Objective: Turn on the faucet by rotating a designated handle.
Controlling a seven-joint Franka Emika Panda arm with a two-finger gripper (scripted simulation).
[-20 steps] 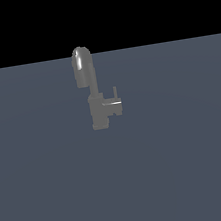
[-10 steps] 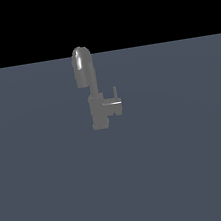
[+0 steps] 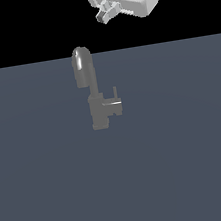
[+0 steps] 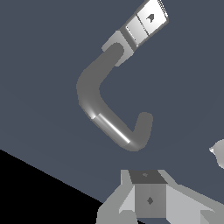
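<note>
The grey faucet (image 3: 98,112) stands upright on the dark grey floor, with its arched spout (image 3: 81,64) toward the exterior view's left. The handle (image 3: 114,104) is a short stub with a thin upright pin, sticking out to the exterior view's right. My gripper (image 3: 103,16) hangs high above the faucet, a little to the exterior view's right of it, touching nothing. Its fingers look pressed together and empty. The wrist view looks down on the curved spout (image 4: 98,103), the handle's boxy end (image 4: 146,22) and my gripper (image 4: 146,176).
The flat dark grey floor (image 3: 191,160) stretches all around the faucet. A small pale grey shape (image 4: 218,153) shows at the edge of the wrist view; I cannot tell what it is.
My gripper has come down into the exterior view from the top edge; earlier it was out of view. The faucet and handle have not moved.
</note>
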